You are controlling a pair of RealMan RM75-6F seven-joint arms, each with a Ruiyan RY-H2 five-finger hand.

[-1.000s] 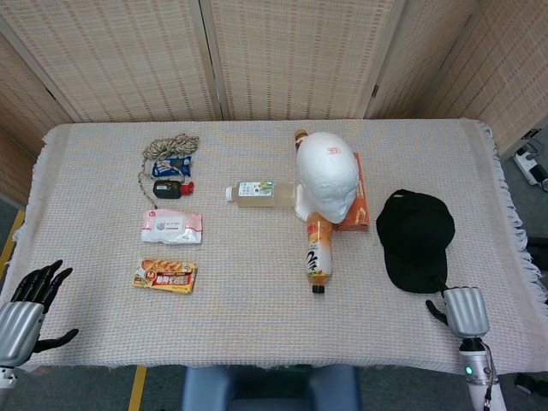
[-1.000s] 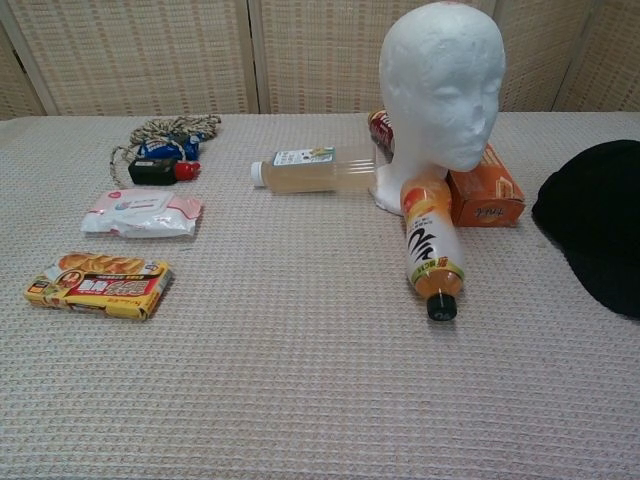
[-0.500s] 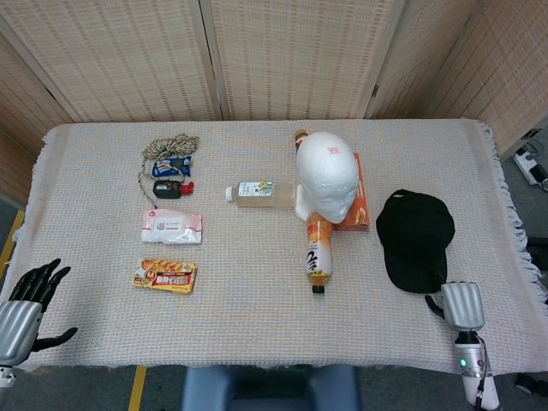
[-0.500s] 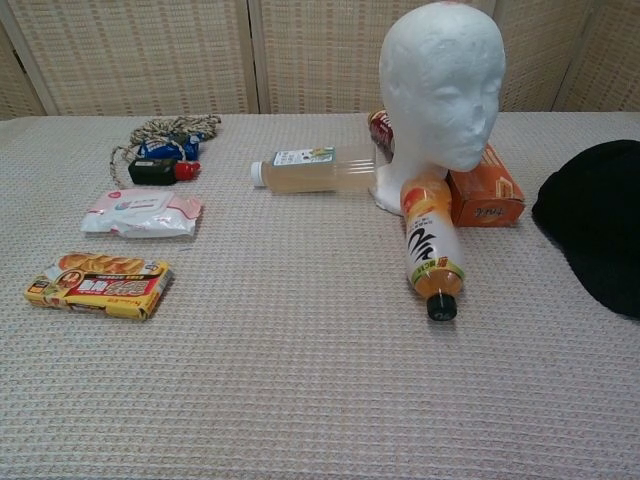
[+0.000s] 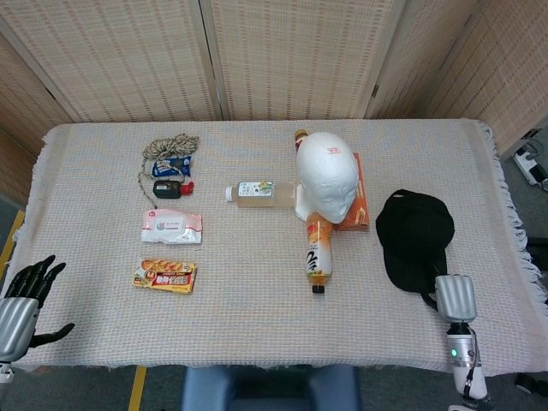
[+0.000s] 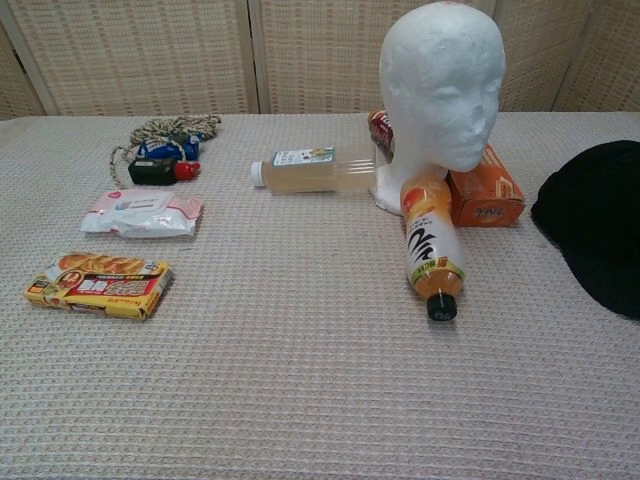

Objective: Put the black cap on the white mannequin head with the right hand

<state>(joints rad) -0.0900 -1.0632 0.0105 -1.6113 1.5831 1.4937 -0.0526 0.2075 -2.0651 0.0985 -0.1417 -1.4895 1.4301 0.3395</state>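
The right hand [image 5: 455,296] sits at the near edge of the bench [image 5: 257,325], back of the hand to the head camera, its fingertips at the near brim of the black cap [image 5: 415,239]; whether they touch the brim or how the fingers are set cannot be told, since the palm side is hidden; the chest view shows no hand at all. The cap lies flat on the bench directly beyond the hand, cut off by the right edge in the chest view. Further out and to the left of the hand stands the white mannequin head [image 5: 328,175], a small red mark on its crown too small to read; an orange box [image 5: 360,201] lies behind it, its print unreadable; an orange-labelled bottle [image 5: 318,252] lies with its dark cap toward the near edge, large black characters on the label; a pale bottle [image 5: 259,193] lies sideways, touching the head's base. Far across, the left hand [image 5: 24,302] hangs off the bench corner, dark fingers spread and empty; near it a yellow snack pack [image 5: 164,276], a pink-and-white tissue pack [image 5: 172,227], and a coiled rope [image 5: 169,147].
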